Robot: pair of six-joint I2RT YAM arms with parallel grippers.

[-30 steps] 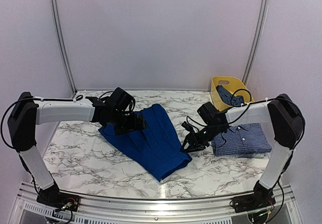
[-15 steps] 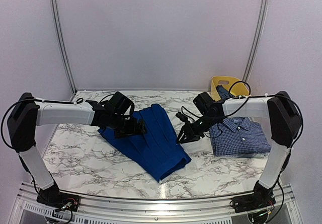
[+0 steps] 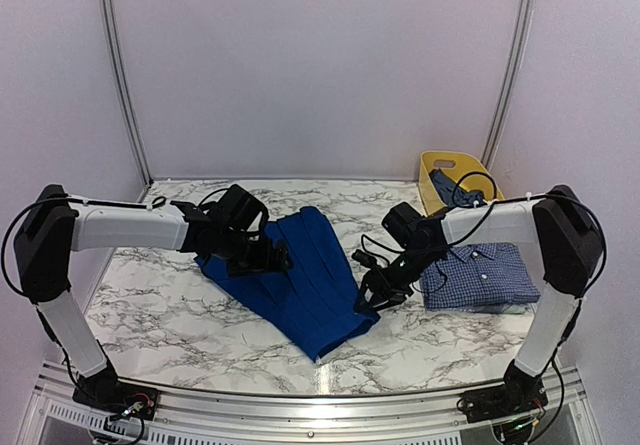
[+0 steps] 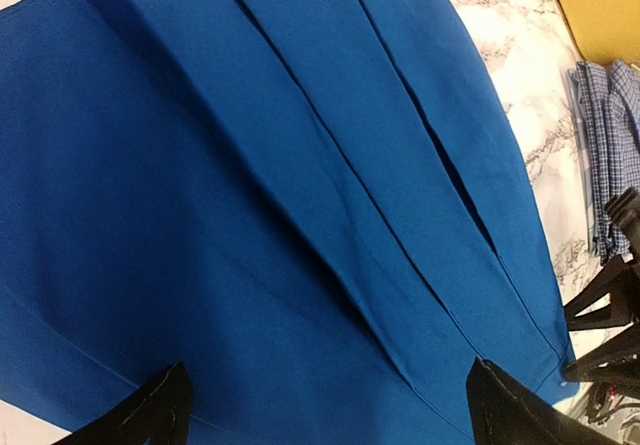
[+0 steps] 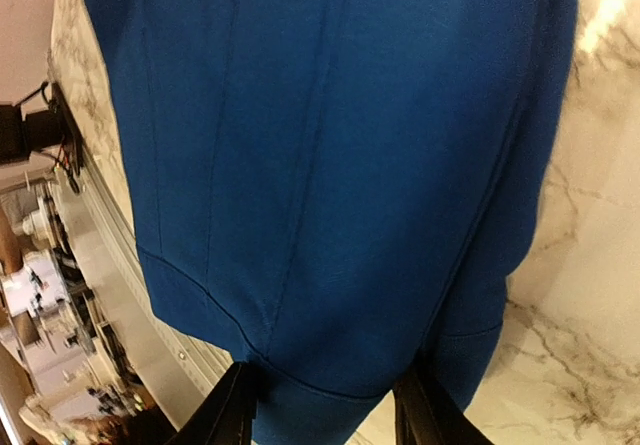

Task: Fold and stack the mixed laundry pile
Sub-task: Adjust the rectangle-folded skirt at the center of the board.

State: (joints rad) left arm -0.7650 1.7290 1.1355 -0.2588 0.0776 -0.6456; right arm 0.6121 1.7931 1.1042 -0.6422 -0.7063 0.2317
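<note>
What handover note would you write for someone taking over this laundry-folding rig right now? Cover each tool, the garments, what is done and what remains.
Left tool: wide open over the royal-blue pleated cloth garment, holding nothing.
Right tool: partly open at that garment's near-right hem; no grip visible.
Garments: the royal-blue one lies spread on the marble table; the blue-and-white checked shirt lies folded at the right; the dark denim-blue garment is in the yellow plastic tub.
Done: shirt folded.
Left: fold the royal-blue one, fetch and fold the denim one, stack all.
</note>
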